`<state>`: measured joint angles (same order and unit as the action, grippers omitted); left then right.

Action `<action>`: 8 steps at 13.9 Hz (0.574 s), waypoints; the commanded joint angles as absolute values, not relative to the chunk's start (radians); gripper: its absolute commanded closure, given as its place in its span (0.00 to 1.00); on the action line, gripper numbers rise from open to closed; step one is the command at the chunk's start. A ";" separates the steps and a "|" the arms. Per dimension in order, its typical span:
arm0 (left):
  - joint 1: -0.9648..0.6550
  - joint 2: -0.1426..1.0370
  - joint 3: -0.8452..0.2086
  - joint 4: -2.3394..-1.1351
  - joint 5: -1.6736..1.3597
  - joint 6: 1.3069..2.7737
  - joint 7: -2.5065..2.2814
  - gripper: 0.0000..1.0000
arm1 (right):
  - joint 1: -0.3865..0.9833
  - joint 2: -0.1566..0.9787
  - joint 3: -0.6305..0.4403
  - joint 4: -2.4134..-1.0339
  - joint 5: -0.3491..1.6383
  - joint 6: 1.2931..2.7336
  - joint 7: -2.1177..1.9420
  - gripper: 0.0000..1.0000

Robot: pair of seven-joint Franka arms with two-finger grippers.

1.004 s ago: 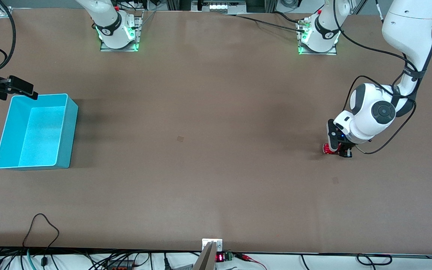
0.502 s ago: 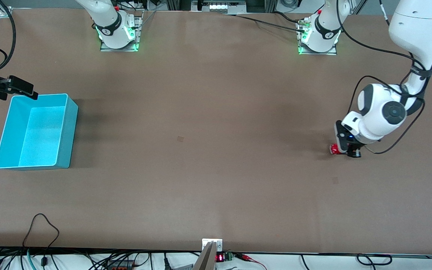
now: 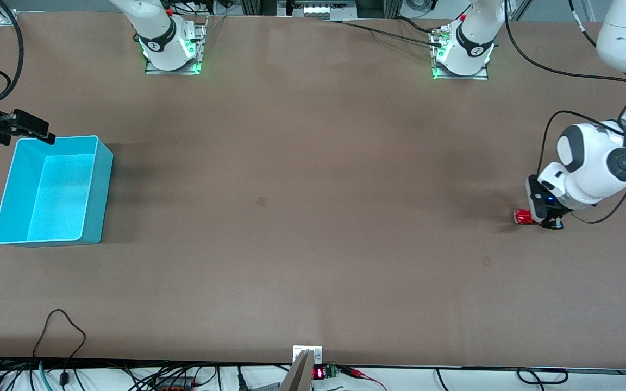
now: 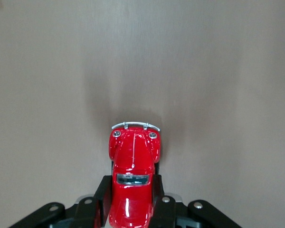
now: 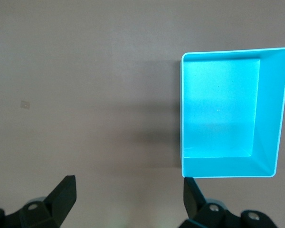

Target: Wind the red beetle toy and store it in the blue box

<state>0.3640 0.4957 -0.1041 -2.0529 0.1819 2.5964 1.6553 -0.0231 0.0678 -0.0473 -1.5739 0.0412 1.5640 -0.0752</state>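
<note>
My left claw [image 3: 537, 216] is clamped tight on the red beetle toy [image 4: 133, 175], low at the table [image 3: 313, 217] nr the left arm's end, nose poking out front. My right claw [image 5: 128, 197] waits wide open, nothing in it, by the blue box [image 3: 95, 184]. No readable writing anywhere

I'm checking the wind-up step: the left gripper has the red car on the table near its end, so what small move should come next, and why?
Probably let go. The left gripper is shut on the red beetle toy, low on the table with its nose toward the blue box, which has nothing in it, where the open right gripper waits.
</note>
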 commanded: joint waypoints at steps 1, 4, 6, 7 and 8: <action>0.393 0.575 -0.109 -2.023 0.202 2.605 1.681 0.79 | -0.023 0.063 -0.043 -1.568 0.043 1.565 -0.068 0.00; 0.394 0.571 -0.110 -2.002 0.195 2.605 1.677 0.08 | -0.023 0.064 -0.041 -1.568 0.043 1.565 -0.069 0.00; 0.396 0.539 -0.115 -2.002 0.195 2.599 1.680 0.00 | -0.023 0.064 -0.041 -1.568 0.043 1.565 -0.067 0.00; 0.396 0.522 -0.118 -2.002 0.195 2.589 1.678 0.00 | -0.023 0.064 -0.041 -1.568 0.043 1.565 -0.067 0.00; 0.394 0.500 -0.120 -2.002 0.196 2.559 1.677 0.00 | -0.023 0.064 -0.041 -1.568 0.043 1.565 -0.067 0.00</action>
<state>0.3819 0.5277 -0.1047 -2.0209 0.1819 2.6021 1.6606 -0.0231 0.0678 -0.0447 -1.5739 0.0412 1.5642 -0.0752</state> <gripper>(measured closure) 0.198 0.000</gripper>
